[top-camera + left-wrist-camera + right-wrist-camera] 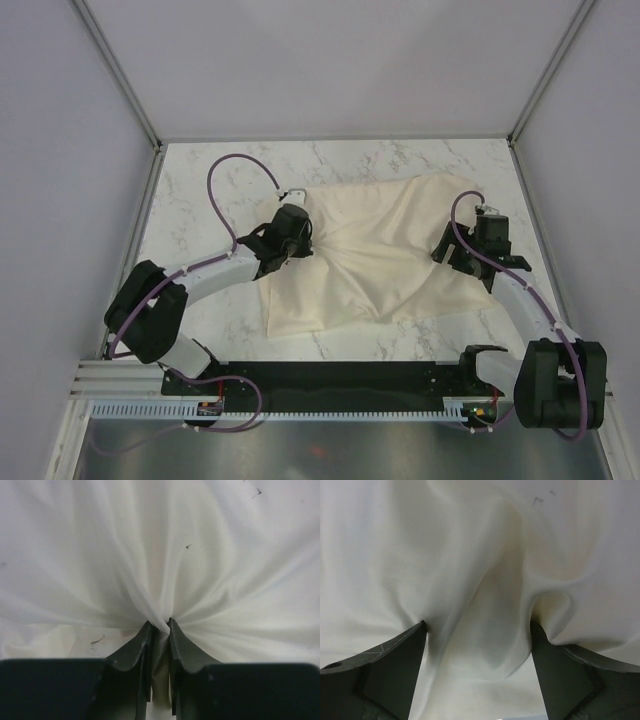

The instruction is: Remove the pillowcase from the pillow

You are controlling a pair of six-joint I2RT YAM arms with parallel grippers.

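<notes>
Pillowcase [385, 250] lies on marble table [200, 190], apparently empty. Left gripper [160, 626] clamps a pinch; right gripper [477, 630] spread wide astride a fold. Close right on cloth only, then pull slowly.

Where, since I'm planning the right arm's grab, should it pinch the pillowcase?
Pinch the raised fold of the pillowcase between the fingers of the open right gripper, coming from the right. It bulges loose there, and the left gripper holds the opposite side.
</notes>
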